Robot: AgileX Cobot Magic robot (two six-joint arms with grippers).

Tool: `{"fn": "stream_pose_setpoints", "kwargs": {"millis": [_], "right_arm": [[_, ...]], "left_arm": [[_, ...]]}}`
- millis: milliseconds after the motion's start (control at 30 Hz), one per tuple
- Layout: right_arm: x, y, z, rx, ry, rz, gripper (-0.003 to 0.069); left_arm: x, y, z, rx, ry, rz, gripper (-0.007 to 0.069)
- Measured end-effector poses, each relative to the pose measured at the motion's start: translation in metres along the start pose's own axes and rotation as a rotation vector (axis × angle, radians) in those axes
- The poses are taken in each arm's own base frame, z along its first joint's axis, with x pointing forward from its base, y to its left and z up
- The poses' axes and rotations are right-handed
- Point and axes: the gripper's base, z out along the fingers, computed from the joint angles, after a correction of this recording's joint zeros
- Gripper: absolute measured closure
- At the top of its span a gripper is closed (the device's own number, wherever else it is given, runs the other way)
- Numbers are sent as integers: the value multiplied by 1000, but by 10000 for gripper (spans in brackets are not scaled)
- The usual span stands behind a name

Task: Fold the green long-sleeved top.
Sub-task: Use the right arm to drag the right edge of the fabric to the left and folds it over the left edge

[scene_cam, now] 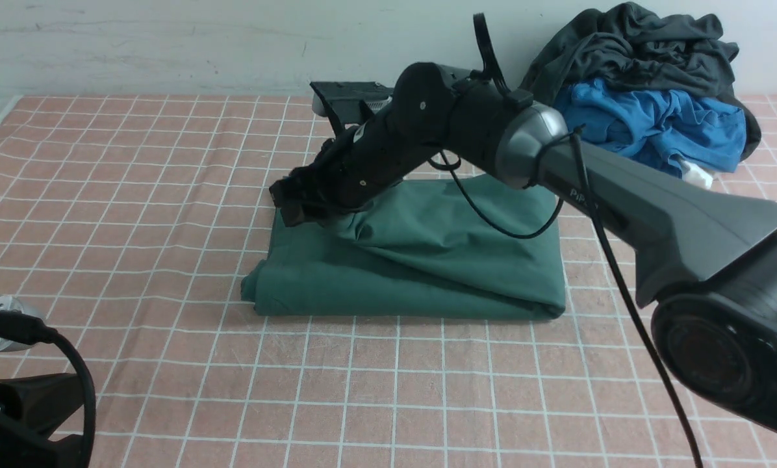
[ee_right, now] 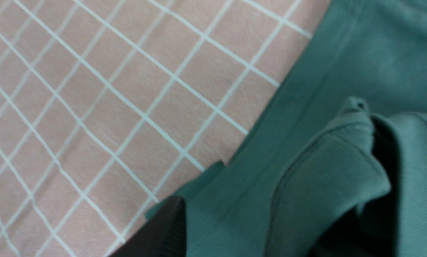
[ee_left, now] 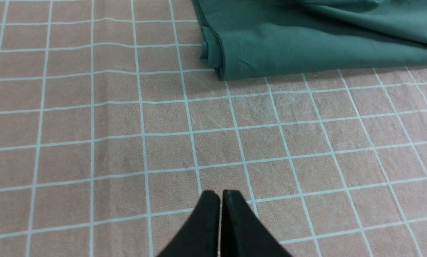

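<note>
Closest to me, the left jaws are pressed together with nothing between them, held well up over bare squares of the pink cloth-covered surface with white grid lines (scene_cam: pixel 167 364). They are well short of the garment's near corner, so I count that arm as parked.

Mid-surface lies the dull forest-green cotton long-sleeved top (scene_cam: pixel 427 260), gathered into a thick rectangular bundle. Its near edge is a clean, rounded fold. The upper layer is rumpled, with a ridge running toward the far left corner.

That corner is where the right arm (scene_cam: pixel 622 195) reaches across and puts the right jaws. In the wrist view one dark jaw stands off to the side against the green cloth, beside a bunched flap with ribbed trim. The two jaws are opening, not pinching the flap.

I judge this to be the end of laying over a fold. To do it well, I'd make sure the flap is fully released, then lift straight up, not sideways, so no cloth drags and the corner stays square. The ridge may want a light press afterwards.

Far right, against the wall, a crumpled dark charcoal-grey garment (scene_cam: pixel 635 45) is heaped over a bright blue garment (scene_cam: pixel 655 123), well apart from the work.
</note>
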Motion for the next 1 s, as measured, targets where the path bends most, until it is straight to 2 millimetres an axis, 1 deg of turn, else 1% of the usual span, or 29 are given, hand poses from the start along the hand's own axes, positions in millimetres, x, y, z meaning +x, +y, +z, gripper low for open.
{"fn": "stream_pose_setpoints", "kwargs": {"millis": [33,67,100,133,200,300,400,467,633,700,767,800,833,900,933,1000], "right_arm": [[0,1,-1,-2,2,-2,297],[-8,5,-11,-3,-5,-25,272],[-7,4,-11,-1,2,-26,272],[-11,6,-17,2,3,-41,267],[-14,8,-30,33,42,-86,272],[-13,6,-38,67,102,-116,300],[-11,6,-39,68,125,-117,328],[-12,7,-39,66,120,-118,327],[-14,8,-38,83,94,-136,256],[-15,4,-38,129,88,-157,216],[-15,-7,-37,195,87,-148,217],[-14,-15,-35,226,91,-109,246],[-14,-15,-34,229,94,-104,246],[-7,-28,-22,256,125,-38,344],[-1,-33,-11,252,150,-14,397],[10,-33,9,218,191,8,508]], "left_arm": [[0,0,0,0,0,0,628],[0,0,0,0,0,0,628],[0,0,0,0,0,0,628],[0,0,0,0,0,0,628],[0,0,0,0,0,0,628],[0,0,0,0,0,0,628],[0,0,0,1,0,0,628],[0,0,0,2,-1,-2,628],[0,0,0,4,-3,-6,628],[0,-1,0,6,-4,-9,628],[-1,-1,0,10,-6,-14,628],[-1,-1,0,11,-7,-16,628],[-1,-1,0,11,-7,-16,628],[-1,-1,0,12,-7,-17,628],[-1,-1,0,12,-7,-17,628],[-1,-1,0,11,-9,-18,628]]}}
